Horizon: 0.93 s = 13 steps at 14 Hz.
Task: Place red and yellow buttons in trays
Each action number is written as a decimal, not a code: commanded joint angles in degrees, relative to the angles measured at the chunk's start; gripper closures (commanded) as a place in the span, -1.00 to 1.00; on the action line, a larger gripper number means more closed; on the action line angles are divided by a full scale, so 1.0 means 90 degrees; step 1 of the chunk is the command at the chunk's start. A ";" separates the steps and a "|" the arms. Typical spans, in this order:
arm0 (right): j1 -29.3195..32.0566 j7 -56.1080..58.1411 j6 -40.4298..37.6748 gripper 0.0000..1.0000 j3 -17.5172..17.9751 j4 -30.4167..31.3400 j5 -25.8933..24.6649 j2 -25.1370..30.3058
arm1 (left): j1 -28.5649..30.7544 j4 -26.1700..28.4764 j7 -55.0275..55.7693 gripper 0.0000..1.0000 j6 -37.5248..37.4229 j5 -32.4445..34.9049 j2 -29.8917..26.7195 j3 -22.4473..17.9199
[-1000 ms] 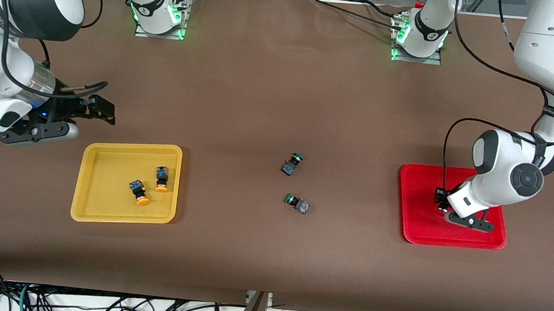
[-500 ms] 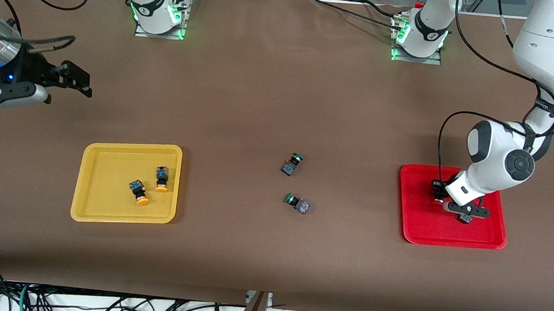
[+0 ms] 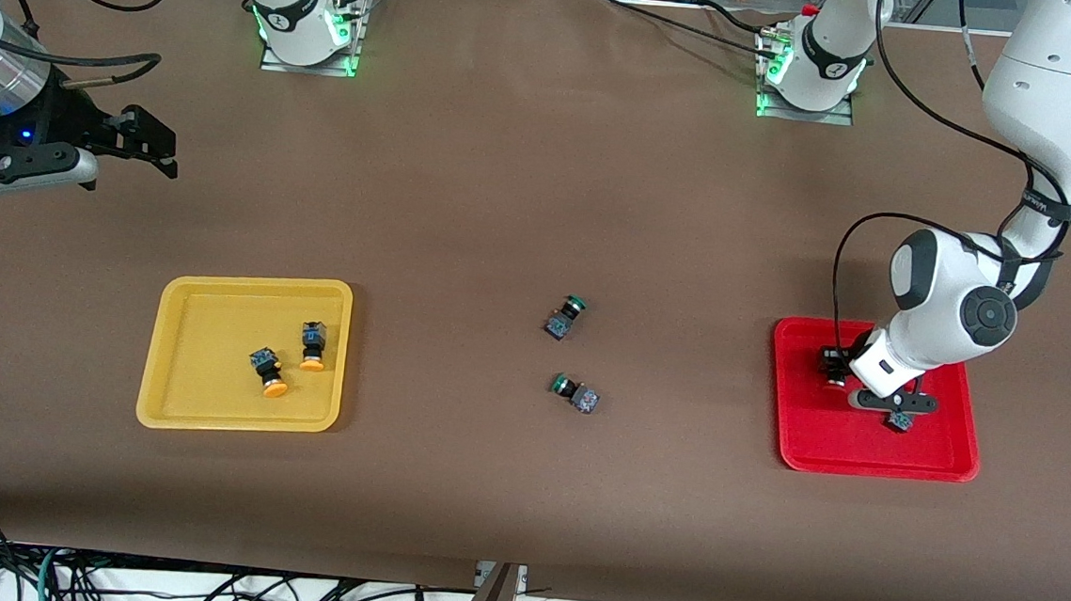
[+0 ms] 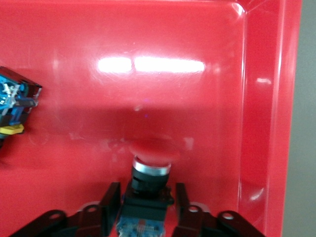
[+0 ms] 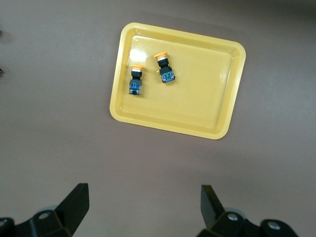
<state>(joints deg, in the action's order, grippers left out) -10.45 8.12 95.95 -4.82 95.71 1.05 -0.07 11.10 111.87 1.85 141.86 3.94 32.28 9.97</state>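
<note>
Buttons of this kind look light and rigid. The round cap would probably slip, so the flat sides of the block body seem the best place to hold one.

The left tool sits low in the red tray, set about the dark body of a red button that lies on the tray floor. It no longer grips the switch but only brackets it, its fingers opening. A second switch body lies near in the same tray, its cap out of sight.

The right tool waits, spread wide and holding nothing. It hangs over bare bench toward the right arm's end.

Two yellow buttons lie close together in the yellow tray. Two green-capped switches lie on the bench between the trays.
</note>
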 commanded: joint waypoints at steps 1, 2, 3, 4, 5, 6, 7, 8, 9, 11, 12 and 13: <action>0.0116 -0.0053 -0.0288 -1.00 0.0106 -0.0378 -0.0107 0.0028 | -0.0061 -0.0221 0.0058 -1.00 -0.0252 -0.0106 -0.0217 -0.0014; 0.0126 0.0044 -0.0483 -1.00 0.0096 -0.0477 -0.0107 -0.0040 | -0.0071 -0.0523 0.0049 -1.00 -0.0709 -0.0096 -0.0227 0.0006; 0.0126 0.0045 -0.0524 -1.00 0.0096 -0.0546 -0.0117 -0.0089 | -0.0071 -0.0942 0.0068 -1.00 -0.1294 -0.0106 -0.0217 0.0132; 0.0126 0.0036 -0.0515 -1.00 0.0096 -0.0556 -0.0126 -0.0099 | -0.0081 -0.1381 0.0078 -1.00 -0.1860 -0.0096 -0.0217 0.0181; 0.0135 0.0026 -0.0466 -1.00 0.0096 -0.0575 -0.0127 -0.0109 | -0.0148 -0.1840 0.0078 -1.00 -0.2417 -0.0096 -0.0217 0.0191; 0.0155 0.0026 -0.0456 -1.00 0.0096 -0.0585 -0.0127 -0.0128 | -0.0275 -0.2202 0.0078 -1.00 -0.2867 -0.0077 -0.0208 0.0182; 0.0165 0.0026 -0.0446 -1.00 0.0086 -0.0595 -0.0127 -0.0167 | -0.0353 -0.2506 0.0087 -1.00 -0.3249 -0.0047 -0.0217 0.0172; 0.0174 0.0016 -0.0436 -1.00 0.0086 -0.0605 -0.0127 -0.0168 | -0.0393 -0.2721 0.0097 -1.00 -0.3610 -0.0047 -0.0237 0.0182; 0.0175 0.0016 -0.0378 -1.00 0.0086 -0.0605 -0.0127 -0.0177 | -0.0393 -0.2955 0.0097 -1.00 -0.4001 -0.0057 -0.0276 0.0182; 0.0165 0.0016 -0.0339 -1.00 0.0086 -0.0624 -0.0127 -0.0284 | -0.0383 -0.3453 0.0097 -1.00 -0.4772 -0.0057 -0.0354 0.0182; 0.0145 0.0026 -0.0339 -1.00 0.0086 -0.0653 -0.0146 -0.0343 | -0.0383 -0.3678 0.0097 -1.00 -0.5114 -0.0047 -0.0431 0.0191; 0.0116 0.0006 -0.0300 -1.00 0.0106 -0.0654 -0.0291 -0.0353 | -0.0383 -0.3864 0.0097 -1.00 -0.5417 -0.0037 -0.0510 0.0201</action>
<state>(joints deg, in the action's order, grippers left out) -9.75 8.14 93.38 -4.76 91.71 0.42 -1.97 7.74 80.83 2.71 98.51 3.92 28.90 11.89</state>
